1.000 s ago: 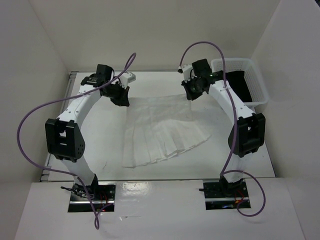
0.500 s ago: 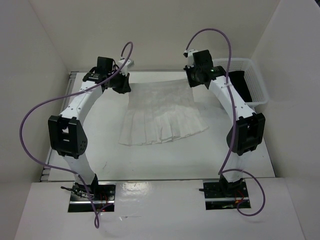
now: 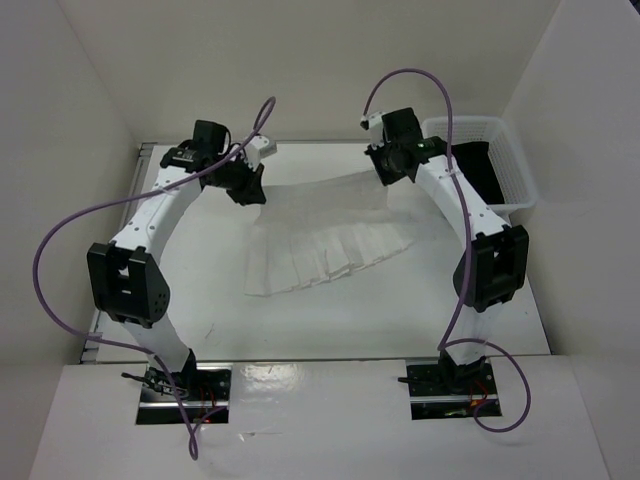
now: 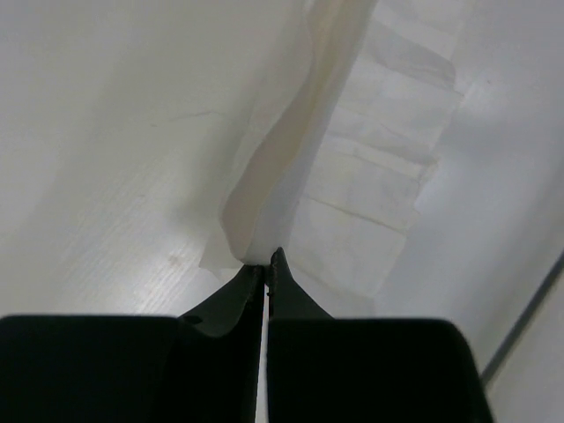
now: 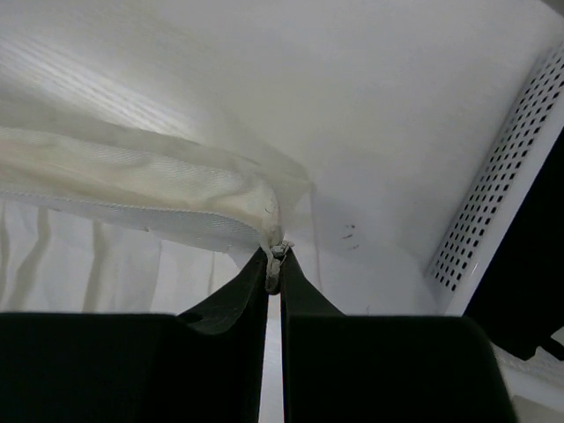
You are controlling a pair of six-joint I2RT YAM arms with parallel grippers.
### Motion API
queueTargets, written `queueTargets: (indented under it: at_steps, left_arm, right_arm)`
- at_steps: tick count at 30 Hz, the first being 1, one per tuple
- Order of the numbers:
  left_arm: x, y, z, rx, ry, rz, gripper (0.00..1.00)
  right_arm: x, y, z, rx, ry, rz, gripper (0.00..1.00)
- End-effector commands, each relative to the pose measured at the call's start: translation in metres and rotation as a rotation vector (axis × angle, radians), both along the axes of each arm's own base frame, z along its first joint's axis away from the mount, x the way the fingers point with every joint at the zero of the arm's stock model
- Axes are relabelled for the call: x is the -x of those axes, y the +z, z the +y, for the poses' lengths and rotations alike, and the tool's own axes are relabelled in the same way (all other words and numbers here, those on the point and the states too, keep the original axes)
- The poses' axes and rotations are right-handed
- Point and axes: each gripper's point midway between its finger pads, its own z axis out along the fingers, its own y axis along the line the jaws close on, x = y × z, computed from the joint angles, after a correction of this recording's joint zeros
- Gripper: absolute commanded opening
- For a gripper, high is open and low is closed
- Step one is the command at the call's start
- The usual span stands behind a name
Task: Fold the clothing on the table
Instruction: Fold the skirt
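The clothing (image 3: 322,243), a white pleated skirt, is stretched between my two grippers at the far side of the table (image 3: 205,290). Its waist edge sags in the air between them and its fanned hem rests on the tabletop. My left gripper (image 3: 256,183) is shut on the left end of the waist edge. In the left wrist view the gripper (image 4: 266,263) pinches a fold of the clothing (image 4: 352,185). My right gripper (image 3: 384,178) is shut on the right end. In the right wrist view the gripper (image 5: 275,261) clamps the waistband corner of the clothing (image 5: 132,189).
A white mesh basket (image 3: 515,165) stands at the far right with a black garment (image 3: 478,170) inside it, close to my right arm. Its perforated wall (image 5: 502,185) shows in the right wrist view. White walls ring the table.
Both grippers carried the waist edge toward the far wall, then came back slightly. The hem slid away from the arm bases, and the skirt covers less of the table.
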Motion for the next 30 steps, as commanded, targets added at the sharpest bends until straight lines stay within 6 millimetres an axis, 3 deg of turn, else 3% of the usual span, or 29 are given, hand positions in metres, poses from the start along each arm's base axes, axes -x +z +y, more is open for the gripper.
queueTargets:
  at_steps: [1, 7, 10, 12, 17, 21, 25, 27, 28, 30]
  left_arm:
    - [0.063, -0.010, 0.006, -0.070, -0.137, 0.115, 0.00]
    - [0.135, -0.059, -0.015, -0.127, -0.327, 0.328, 0.04]
    - [0.170, -0.084, -0.019, -0.151, -0.409, 0.438, 0.04]
    - [0.194, -0.100, -0.021, -0.170, -0.447, 0.508, 0.06]
    - [0.214, -0.110, -0.024, -0.195, -0.490, 0.552, 0.08]
    - [0.214, -0.106, -0.034, -0.182, -0.500, 0.543, 0.09]
    - [0.197, -0.110, -0.038, -0.188, -0.454, 0.499, 0.09]
    - [0.174, -0.110, -0.038, -0.172, -0.377, 0.465, 0.09]
    - [0.164, -0.110, -0.036, -0.161, -0.345, 0.461, 0.09]
    - [0.120, -0.104, -0.024, -0.161, -0.203, 0.403, 0.09]
  right_arm:
    - [0.017, 0.010, -0.056, 0.211, -0.067, 0.004, 0.00]
    - [0.043, -0.007, -0.052, 0.243, 0.070, 0.129, 0.00]
    - [0.054, -0.026, -0.056, 0.281, 0.101, 0.211, 0.00]
    - [0.073, -0.039, -0.055, 0.307, 0.158, 0.301, 0.00]
    - [0.109, -0.052, -0.060, 0.358, 0.272, 0.442, 0.00]
    - [0.119, -0.059, -0.066, 0.377, 0.268, 0.474, 0.00]
    - [0.107, -0.065, -0.055, 0.322, 0.248, 0.437, 0.00]
    - [0.098, -0.064, -0.043, 0.254, 0.222, 0.407, 0.00]
    - [0.084, -0.064, -0.035, 0.223, 0.205, 0.375, 0.00]
    - [0.076, -0.060, -0.021, 0.153, 0.207, 0.351, 0.00]
